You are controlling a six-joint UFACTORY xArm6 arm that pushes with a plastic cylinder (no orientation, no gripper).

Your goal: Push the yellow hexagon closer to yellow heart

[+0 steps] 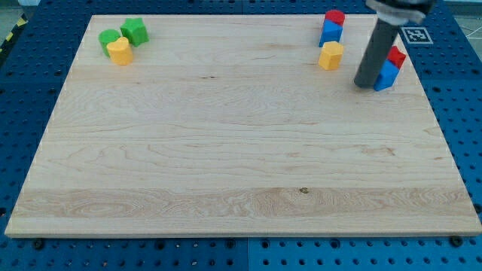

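Yellow hexagon [330, 56] sits near the board's top right, just below a blue block [330, 32] backed by a red cylinder [335, 16]. Yellow heart [119, 51] lies far off at top left, touching two green blocks [134, 31]. My tip [364, 83] is a bare rod, nothing gripped, resting right of the hexagon, apart from it, against a red/blue pair [389, 68]. Hexagon is judged light, rigid, easily slid and prone to rotate; contact is best made centrally on its right face.
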